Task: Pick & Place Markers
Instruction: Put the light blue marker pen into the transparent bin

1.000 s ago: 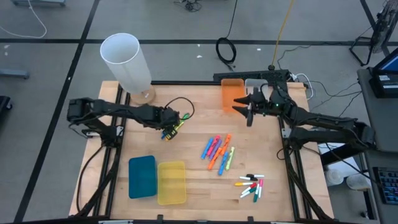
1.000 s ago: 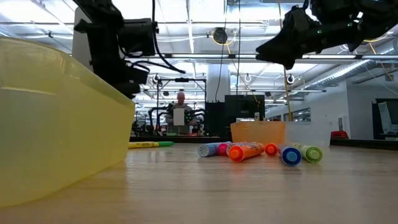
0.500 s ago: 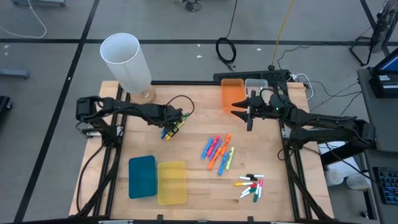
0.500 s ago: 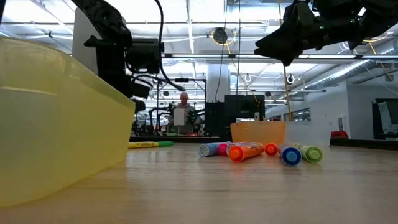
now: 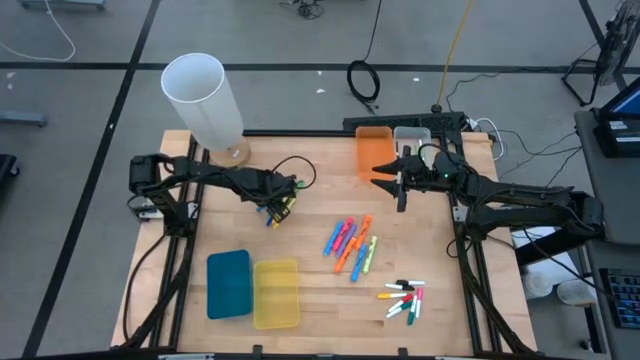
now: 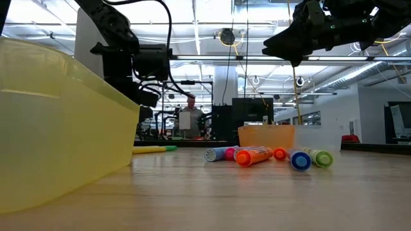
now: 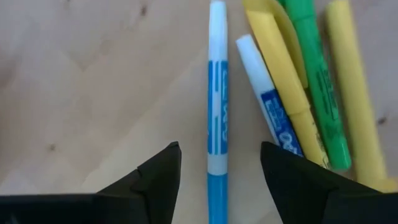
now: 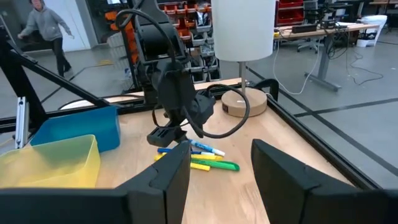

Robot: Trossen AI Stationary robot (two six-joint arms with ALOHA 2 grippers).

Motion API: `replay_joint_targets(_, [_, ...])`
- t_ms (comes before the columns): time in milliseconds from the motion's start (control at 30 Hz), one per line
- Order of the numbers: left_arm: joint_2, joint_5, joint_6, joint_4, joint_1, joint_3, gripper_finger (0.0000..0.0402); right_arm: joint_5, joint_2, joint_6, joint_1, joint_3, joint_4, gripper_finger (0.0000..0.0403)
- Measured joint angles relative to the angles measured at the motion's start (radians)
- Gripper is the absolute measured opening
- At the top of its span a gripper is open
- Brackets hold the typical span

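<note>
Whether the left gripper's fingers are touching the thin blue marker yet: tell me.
Apart. In the left wrist view the left gripper stands open, bare wood showing between each fingertip and the thin blue marker.

Bright, even overhead ceiling light; soft shadows; blurred foreground in low view.

wooden table (image 5: 310,300) carries four bins. blue bin (image 5: 229,283) and yellow bin (image 5: 276,293) lie touching side by side near the front edge, blue one toward the left. orange bin (image 5: 374,150) and a clear bin (image 5: 411,136) beside it sit at the back edge, right of centre. tall white cylinder (image 5: 203,100) stands upright on a round wooden base (image 5: 230,154) at the back left corner. coiled black cable (image 5: 364,80) on the floor behind the table. a person (image 6: 189,117) stands in the room beyond.
</note>
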Motion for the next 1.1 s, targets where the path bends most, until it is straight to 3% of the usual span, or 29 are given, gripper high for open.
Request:
replay_joint_targets(233, [0.031,0.086,0.005,-0.007,0.037,-0.003,0.0212,-0.001,0.000,0.036,0.000,0.000,0.000,0.0157])
replay_joint_targets(367, [0.055,0.163,0.019,0.000,0.075,-0.011,0.0181,-0.001,0.000,0.034,0.000,0.000,0.000,0.0157])
replay_joint_targets(533, [0.058,0.189,0.059,0.018,0.107,-0.011,0.0129,-0.002,0.000,0.025,0.000,0.000,0.000,0.0157])
replay_joint_targets(800, [0.053,0.182,0.073,0.034,0.130,-0.016,0.0034,-0.004,0.000,0.039,0.000,0.000,-0.002,0.0157])
replay_joint_targets(1100, [-0.016,0.109,0.165,0.020,0.124,-0.007,0.0033,-0.004,0.000,0.025,0.000,0.000,-0.002,0.0157])
